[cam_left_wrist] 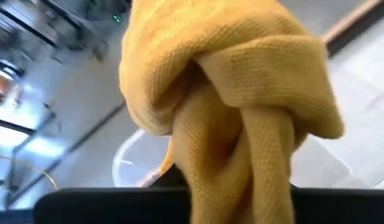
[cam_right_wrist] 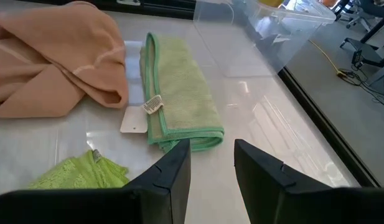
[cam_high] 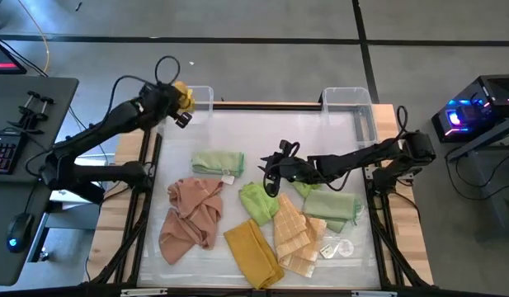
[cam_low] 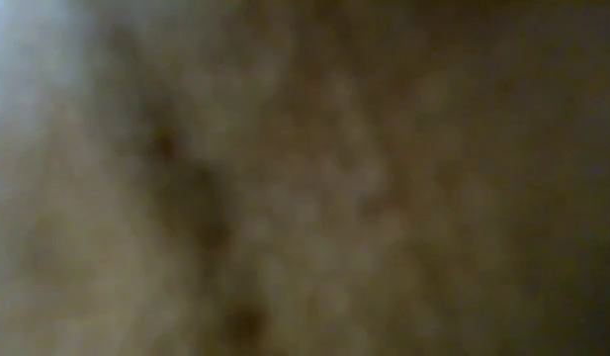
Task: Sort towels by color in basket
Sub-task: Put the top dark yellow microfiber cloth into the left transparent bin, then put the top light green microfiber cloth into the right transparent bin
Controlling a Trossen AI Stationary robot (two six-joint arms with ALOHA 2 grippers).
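Overhead, left pincer point(cam_high: 181, 101) clamping a bunched yellow towel point(cam_high: 184, 93); right pincer point(cam_high: 270, 172) narrowly parted, empty.

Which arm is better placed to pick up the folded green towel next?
The right. Its right gripper is open just in front of the folded green towel, while the left gripper holds a mustard yellow towel near the clear bin.

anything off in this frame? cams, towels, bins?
Low view is a brown blur; something seems to sit right against the lens, so it shows nothing of the table. Otherwise normal: left gripper holds a yellow towel by the clear bin; right gripper open over the table.
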